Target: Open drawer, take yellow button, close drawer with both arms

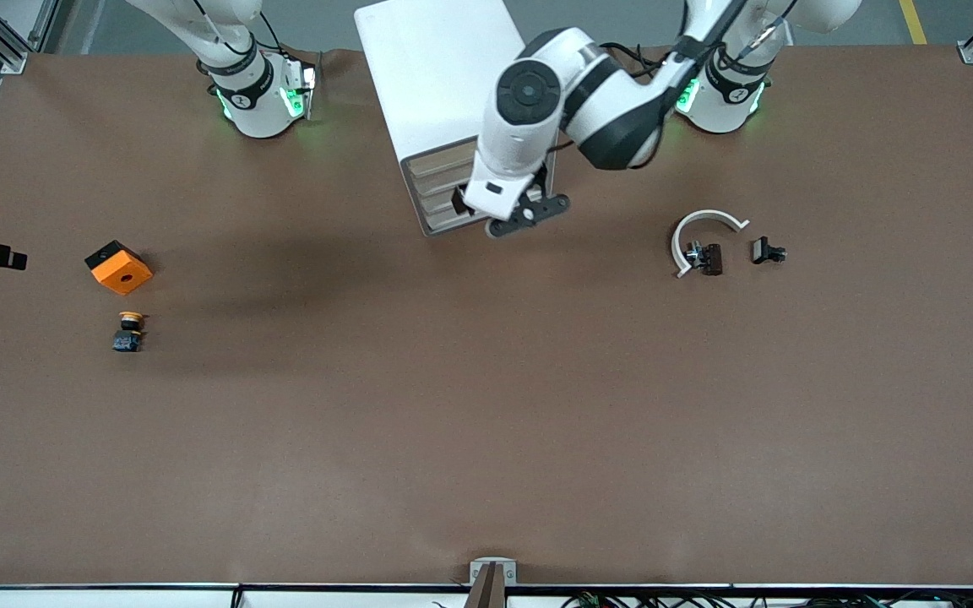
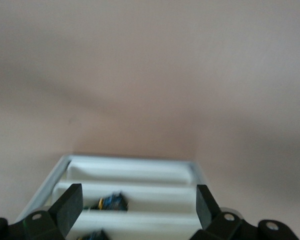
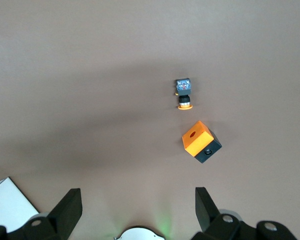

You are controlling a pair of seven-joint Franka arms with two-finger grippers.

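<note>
Since the button [image 1: 128,330] already lies out on the table [image 1: 486,439], toward the right arm's end and just nearer the front camera than the orange block [image 1: 118,267], I judge the drawer to be shut already and the arms to be moving away.

The left wrist view shows it shut, in the cabinet's ridged front under the left gripper [image 2: 139,200]. A few small dark blue bits show on the drawer fronts. That gripper's fingers [image 2: 69,205] stand wide apart with nothing between them. In the front view the left gripper [image 1: 529,213] hangs at the front of the white cabinet [image 1: 436,76], which stands at the table edge between the two bases.

To shut such a drawer well, I would bring the fingers together or flat against the cream front and press at its middle. I would push straight along the runners so the tray does not rack, and go slowly, since the light cabinet could slide toward the bases. I would also make sure I am on the top drawer and not one below. The arm hides most of the fronts from the front camera, so I would go by the wrist view.

The right arm is drawing away. The right gripper [image 3: 138,202] is spread and empty over the table, looking down on the button [image 3: 183,92] and the block [image 3: 201,141].

Near the left arm's end lie a white arc [image 1: 706,230] and two black clips [image 1: 768,251].

I can read no brand, label or writing anywhere.
</note>
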